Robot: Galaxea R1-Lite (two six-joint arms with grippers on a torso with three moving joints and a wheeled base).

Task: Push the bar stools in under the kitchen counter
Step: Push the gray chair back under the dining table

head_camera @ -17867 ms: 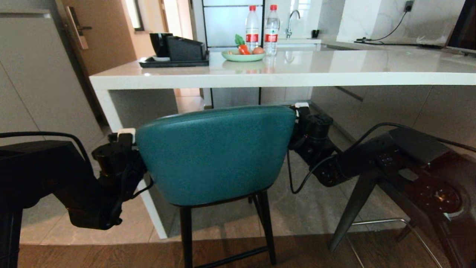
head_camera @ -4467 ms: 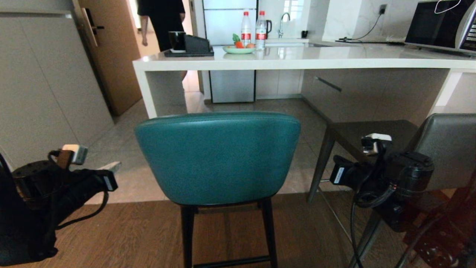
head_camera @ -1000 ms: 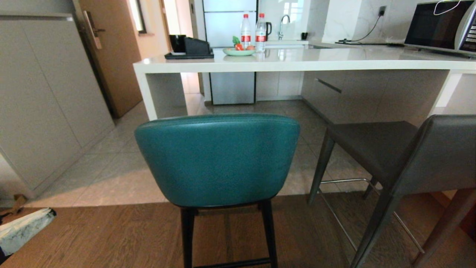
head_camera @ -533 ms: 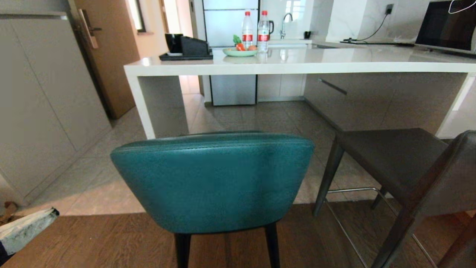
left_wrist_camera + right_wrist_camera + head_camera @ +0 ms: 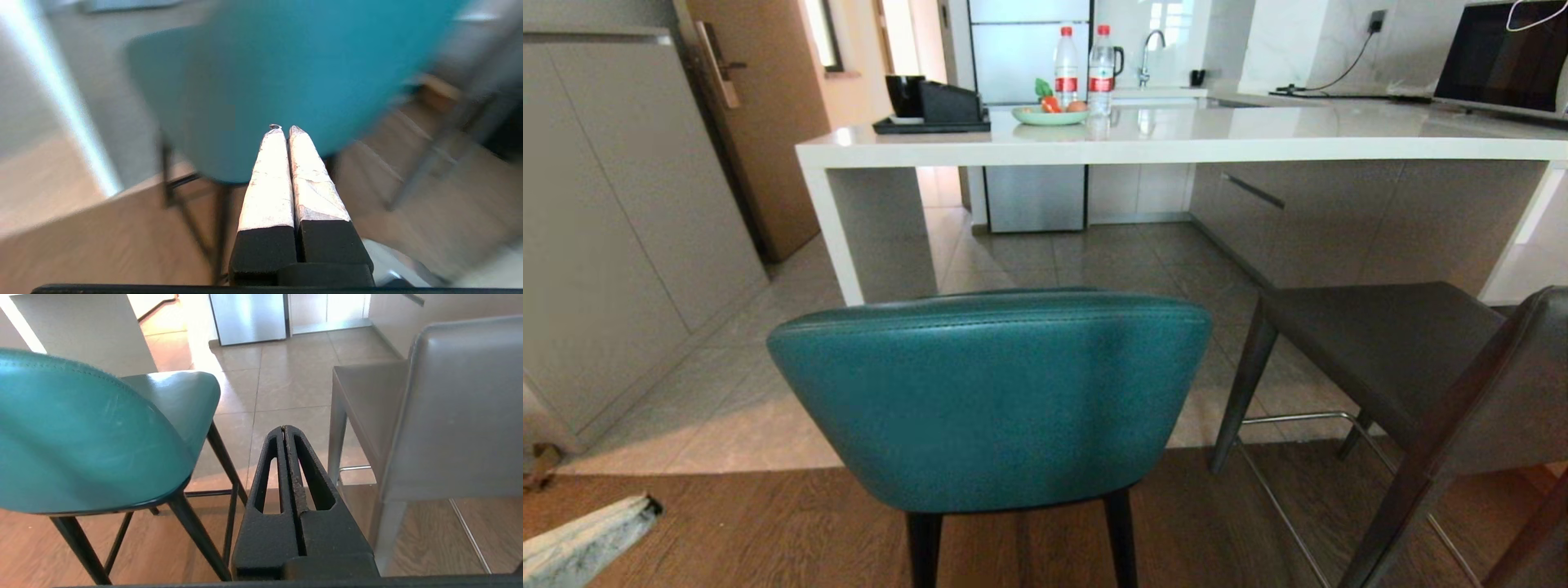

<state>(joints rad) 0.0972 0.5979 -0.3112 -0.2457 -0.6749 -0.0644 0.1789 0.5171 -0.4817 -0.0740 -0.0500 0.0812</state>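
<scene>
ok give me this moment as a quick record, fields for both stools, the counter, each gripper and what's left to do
teal stool: out from the counter, back toward the robot, legs at the edge of the wood floor
grey stool: to the teal stool's right, also out from the counter
kitchen counter: beyond both stools, open space beneath
on counter: black tray, green plate, two water bottles
left gripper: shut, empty, behind the teal stool's back
right gripper: shut, empty, between the two stools
remaining: both stools not yet pushed in
</scene>
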